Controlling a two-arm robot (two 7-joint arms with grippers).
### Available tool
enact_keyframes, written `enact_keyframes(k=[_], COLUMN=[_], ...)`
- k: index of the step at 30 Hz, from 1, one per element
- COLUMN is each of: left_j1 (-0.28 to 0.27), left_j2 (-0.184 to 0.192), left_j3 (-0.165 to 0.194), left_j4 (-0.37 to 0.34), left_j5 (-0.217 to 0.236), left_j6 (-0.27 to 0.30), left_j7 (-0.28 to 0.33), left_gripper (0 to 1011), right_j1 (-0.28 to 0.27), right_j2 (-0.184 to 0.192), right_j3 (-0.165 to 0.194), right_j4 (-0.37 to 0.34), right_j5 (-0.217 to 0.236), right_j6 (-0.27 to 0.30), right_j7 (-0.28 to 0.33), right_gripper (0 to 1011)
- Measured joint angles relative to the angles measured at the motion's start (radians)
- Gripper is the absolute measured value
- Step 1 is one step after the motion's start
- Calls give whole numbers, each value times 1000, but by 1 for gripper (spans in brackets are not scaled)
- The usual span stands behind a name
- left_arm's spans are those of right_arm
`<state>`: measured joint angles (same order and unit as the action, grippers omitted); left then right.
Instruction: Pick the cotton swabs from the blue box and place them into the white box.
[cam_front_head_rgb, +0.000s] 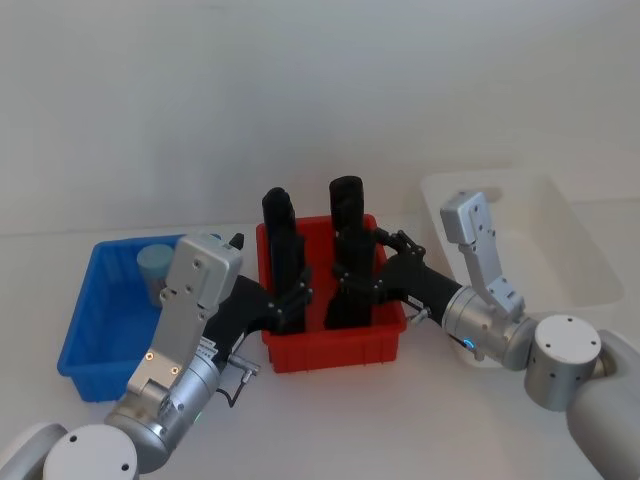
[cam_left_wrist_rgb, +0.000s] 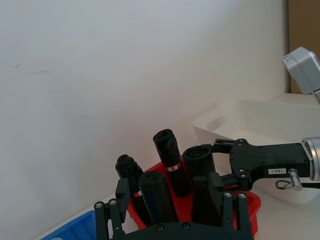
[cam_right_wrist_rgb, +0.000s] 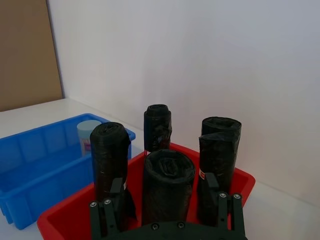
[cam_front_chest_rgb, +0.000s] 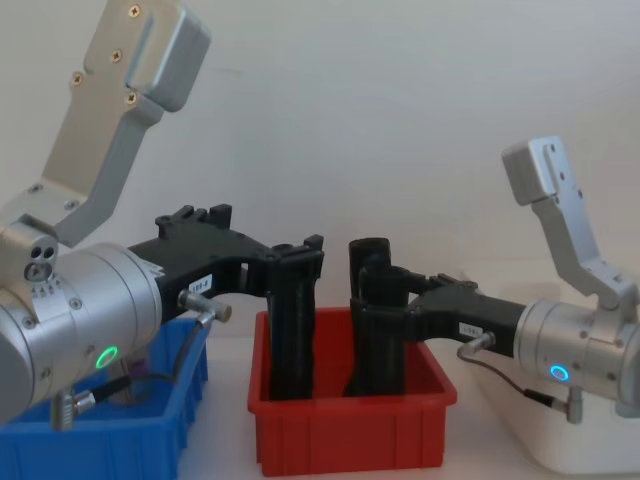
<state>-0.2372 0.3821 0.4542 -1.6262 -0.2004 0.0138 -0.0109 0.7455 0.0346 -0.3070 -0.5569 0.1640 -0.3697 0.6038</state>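
Red bin holds 4 black rolls (upright).

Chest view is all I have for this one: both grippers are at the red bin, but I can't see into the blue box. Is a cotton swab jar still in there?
Observer: Yes. One cotton swab jar stands at the far end of the blue box.
Operator: Anything in the white box yet?
Observer: In the head view, the part of the white box that shows holds no jar.
Operator: What's in the red bin?
Observer: Four black rolls stand upright in the red bin. The left gripper and the right gripper are each at one.
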Motion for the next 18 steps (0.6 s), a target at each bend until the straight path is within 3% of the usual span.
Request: enact_keyframes(k=[8,15,18], left_j1=[0,0,0], left_j2=[0,0,0], left_j3=[0,0,0], left_j4=[0,0,0], left_j5=[0,0,0], left_j6=[0,0,0], left_j7=[0,0,0], left_gripper=[1004,1004,1004], right_j1=[102,166,189], right_j2=[-38,-62,-71], right_j3=[-2,-1,1], right_j4=[191,310,352], right_j5=[1,5,6], right_j6=[-70,-115,-132], right_j7=[39,74,87], right_gripper=[1002,862,750])
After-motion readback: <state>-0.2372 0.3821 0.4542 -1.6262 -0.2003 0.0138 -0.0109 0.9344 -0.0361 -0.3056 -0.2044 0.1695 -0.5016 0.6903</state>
